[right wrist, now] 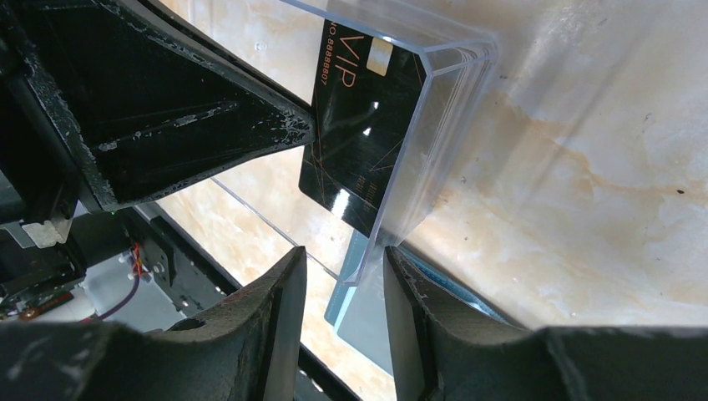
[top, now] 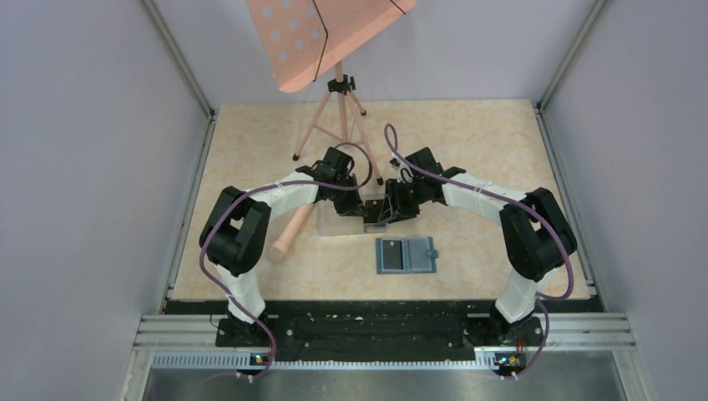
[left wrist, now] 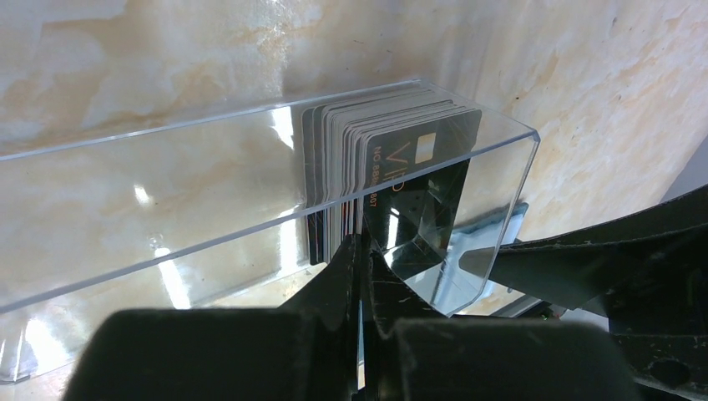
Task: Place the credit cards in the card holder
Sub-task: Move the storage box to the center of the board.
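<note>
Pinching one card off the stack: left gripper (left wrist: 361,276) has its fingers nearly closed on the edge of the front black card of the credit cards (left wrist: 392,180), which stand upright at the end of the clear box (left wrist: 209,209). Right gripper (right wrist: 344,276) is partly open around the box's end wall. Card holder (top: 406,255) lies open just in front of the box.

A clear plastic box (top: 342,219) sits between a wooden pin (top: 288,232) and a tripod-mounted pink board (top: 321,33).
</note>
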Controlling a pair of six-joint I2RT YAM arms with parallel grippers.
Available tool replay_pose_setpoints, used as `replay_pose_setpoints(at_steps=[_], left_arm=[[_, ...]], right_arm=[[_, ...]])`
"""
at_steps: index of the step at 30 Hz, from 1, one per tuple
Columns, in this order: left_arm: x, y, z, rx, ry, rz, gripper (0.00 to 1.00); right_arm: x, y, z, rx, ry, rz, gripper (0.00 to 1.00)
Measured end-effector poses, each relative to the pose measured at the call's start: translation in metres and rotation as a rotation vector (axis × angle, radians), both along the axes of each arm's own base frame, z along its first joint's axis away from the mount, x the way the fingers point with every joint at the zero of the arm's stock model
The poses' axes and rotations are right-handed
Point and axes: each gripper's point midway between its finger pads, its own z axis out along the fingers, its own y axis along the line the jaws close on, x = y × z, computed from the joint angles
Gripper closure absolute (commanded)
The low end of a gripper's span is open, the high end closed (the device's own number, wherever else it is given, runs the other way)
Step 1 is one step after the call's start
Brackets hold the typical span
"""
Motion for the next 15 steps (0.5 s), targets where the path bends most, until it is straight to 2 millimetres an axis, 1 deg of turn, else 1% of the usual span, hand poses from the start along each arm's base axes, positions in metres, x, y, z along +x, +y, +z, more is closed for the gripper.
replay_pose_setpoints(at_steps=[15], left_arm=[[-0.0007, -0.0007, 0.0014, 0.046, -0.016, -0.012, 1.0]], right_arm=[[-0.002, -0.0002, -0.003, 0.005, 0.003, 0.003, 0.61]])
